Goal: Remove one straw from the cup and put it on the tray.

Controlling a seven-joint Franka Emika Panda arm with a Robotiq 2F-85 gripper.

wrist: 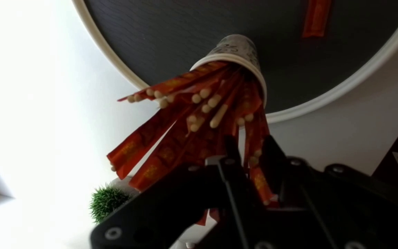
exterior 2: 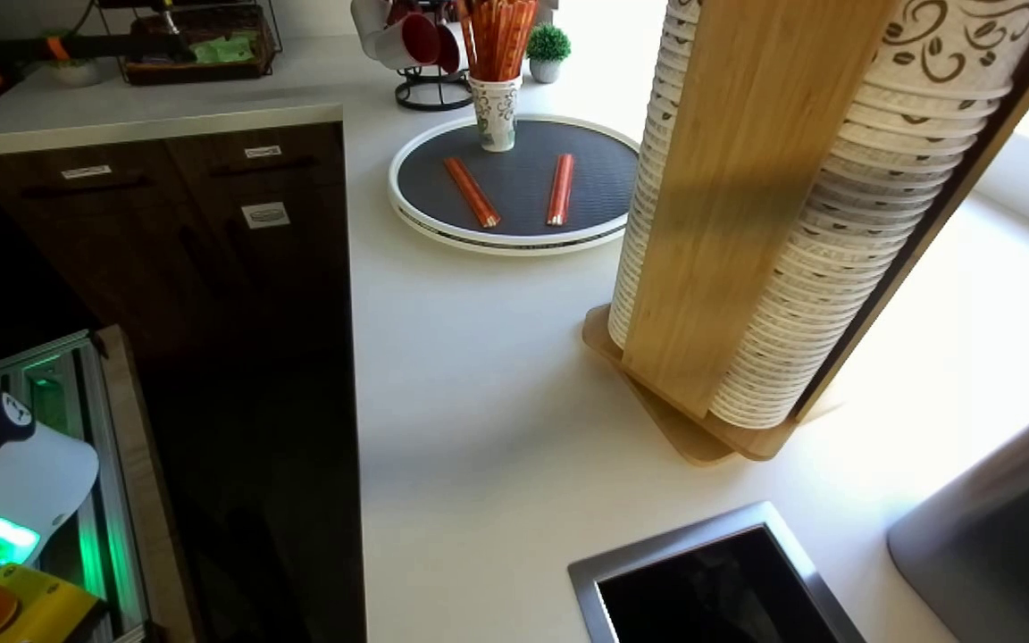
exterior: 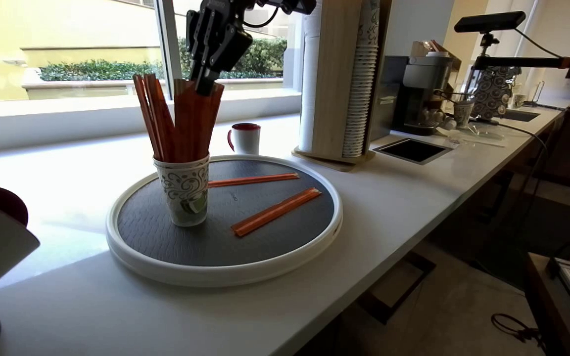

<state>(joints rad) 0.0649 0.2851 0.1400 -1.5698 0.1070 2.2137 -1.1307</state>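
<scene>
The cup (exterior: 186, 198) stands upright on the tray (exterior: 285, 242), holding several chopsticks (exterior: 191, 121) in red wrappers that lean outward. The cup (exterior 2: 496, 116) and tray (exterior 2: 519, 183) also show in an exterior view. In the wrist view, the cup (wrist: 237, 45) is seen from above with the chopsticks fanned below it. Two red-wrapped pairs of chopsticks (exterior: 275, 212) (exterior: 260, 179) lie on the tray. My gripper (wrist: 250, 141) has its fingers parted around one chopstick wrapper (wrist: 259, 176) on the bunch's right side. A gap shows beside the left fingertip. In an exterior view, the gripper (exterior: 204, 85) is at the chopstick tops.
A white mug with red inside (exterior: 246, 138) stands behind the tray. A wooden dispenser with stacked paper cups (exterior 2: 773, 214) stands on the counter. A mug rack (exterior 2: 432, 89) and small green plant (exterior 2: 548, 54) are beyond the tray. A window is behind.
</scene>
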